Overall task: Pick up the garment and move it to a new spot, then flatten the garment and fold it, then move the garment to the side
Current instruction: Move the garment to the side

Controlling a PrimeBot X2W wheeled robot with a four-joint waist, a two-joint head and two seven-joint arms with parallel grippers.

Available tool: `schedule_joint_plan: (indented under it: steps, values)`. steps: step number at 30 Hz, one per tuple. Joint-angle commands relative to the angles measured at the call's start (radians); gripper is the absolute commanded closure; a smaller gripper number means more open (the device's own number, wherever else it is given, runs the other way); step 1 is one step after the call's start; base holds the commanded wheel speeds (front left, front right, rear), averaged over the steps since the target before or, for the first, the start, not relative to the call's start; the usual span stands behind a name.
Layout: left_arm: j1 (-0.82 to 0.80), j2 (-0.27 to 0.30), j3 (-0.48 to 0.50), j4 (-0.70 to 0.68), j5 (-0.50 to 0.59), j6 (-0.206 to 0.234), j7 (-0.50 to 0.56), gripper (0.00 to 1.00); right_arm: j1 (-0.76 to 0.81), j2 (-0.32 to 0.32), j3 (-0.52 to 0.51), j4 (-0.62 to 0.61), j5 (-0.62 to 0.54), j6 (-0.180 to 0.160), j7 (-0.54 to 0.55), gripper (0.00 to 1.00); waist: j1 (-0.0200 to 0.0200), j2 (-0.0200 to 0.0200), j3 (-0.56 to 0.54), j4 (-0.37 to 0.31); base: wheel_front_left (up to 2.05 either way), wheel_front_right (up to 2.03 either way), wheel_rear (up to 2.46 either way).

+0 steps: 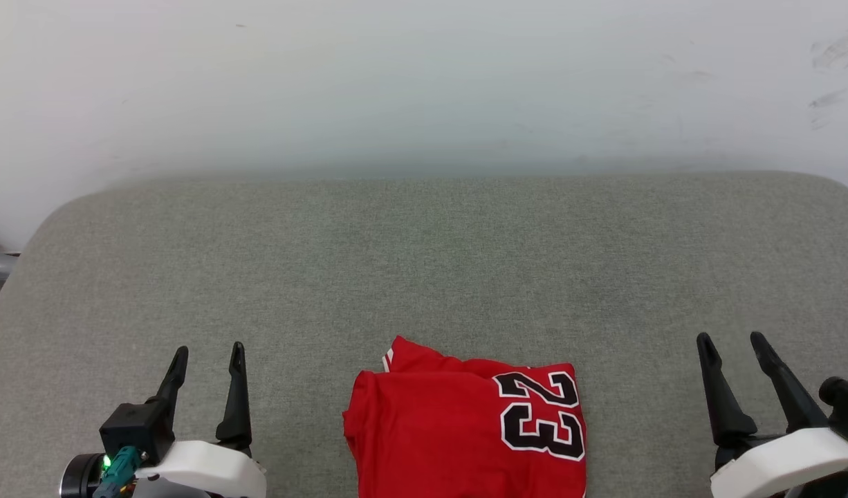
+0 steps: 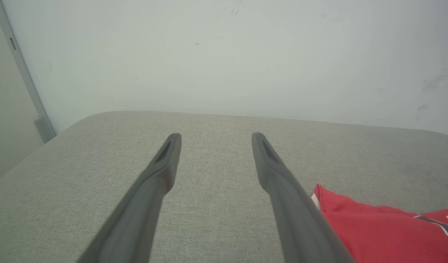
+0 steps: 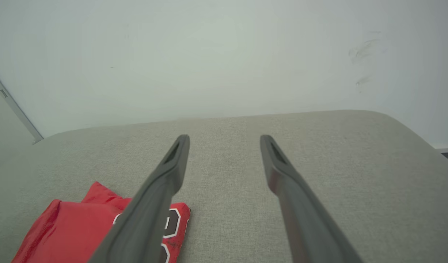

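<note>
Garment (image 1: pixel 458 429) folded compact, near-centre worktop (image 1: pixel 424 263). Left pincer (image 1: pixel 209 347), right pincer (image 1: pixel 730 336) agape, empty, flanking. Fits pre-pickup or post-fold; judged: either needs a grasp.

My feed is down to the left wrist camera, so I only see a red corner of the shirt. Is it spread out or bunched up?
Observer: Head view shows the shirt roughly folded into a compact block, a black 23 facing up.
Operator: Where is the right gripper?
Observer: The right gripper is open, off the shirt's right side, not touching it.
Operator: And my left one?
Observer: The left gripper is clear on the other side; the shirt lies between them.
</note>
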Motion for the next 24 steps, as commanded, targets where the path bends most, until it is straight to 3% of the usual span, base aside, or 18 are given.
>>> schedule_joint_plan:
  steps: [1, 8, 16, 24]
  values:
    - [-0.006, -0.006, 0.005, 0.001, 0.009, -0.005, -0.002, 0.00, 0.014, 0.004, -0.011, 0.010, 0.025, -0.001, 0.012, 0.00, 0.0001, 0.0000, 0.003, 0.002, 0.00, 0.00, 0.00]
    - [-0.044, -0.016, 0.016, -0.021, 0.020, -0.020, -0.002, 0.00, -0.010, -0.057, -0.030, 0.111, 0.237, -0.001, 0.162, 0.00, 0.0001, 0.0000, 0.061, 0.026, 0.00, 0.00, 0.00]
    - [-0.096, -0.057, 0.026, -0.041, 0.052, -0.047, -0.002, 0.00, -0.066, -0.149, 0.157, 0.213, 0.386, -0.001, 0.348, 0.00, 0.0001, 0.0000, 0.152, 0.067, 0.00, 0.00, 0.00]
    - [-0.136, -0.094, 0.043, -0.034, 0.075, -0.079, -0.002, 0.00, -0.114, -0.187, 0.275, 0.295, 0.503, -0.001, 0.423, 0.00, 0.0001, 0.0000, 0.210, 0.103, 0.00, 0.00, 0.00]
